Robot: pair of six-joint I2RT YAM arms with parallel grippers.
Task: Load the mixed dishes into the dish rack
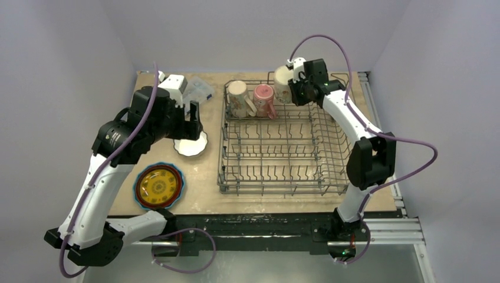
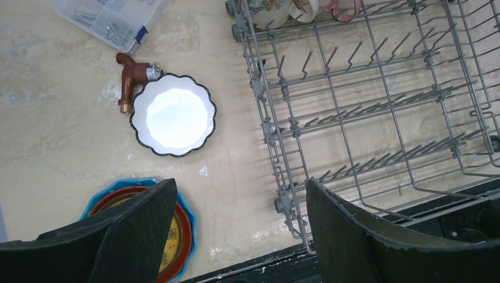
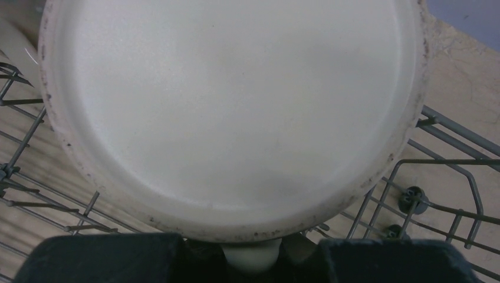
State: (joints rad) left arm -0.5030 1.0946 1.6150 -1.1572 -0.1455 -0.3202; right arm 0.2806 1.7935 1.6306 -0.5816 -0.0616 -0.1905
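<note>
Cream mug (image 1: 283, 82), upper middle of dish rack (image 1: 222, 147): we record its handle pinched by the right gripper (image 3: 250, 259); released tilted, it may topple. Left gripper (image 2: 240, 191) spread, empty, near scalloped bowl (image 2: 173, 114).

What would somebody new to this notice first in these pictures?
The big grey dish rack fills the middle and right of the table, with three mugs along its far end. The right gripper is shut on the handle of the rightmost one, a cream mug. Left of the rack, the left gripper hangs open near a white bowl, with a stack of plates nearer the arms.
</note>
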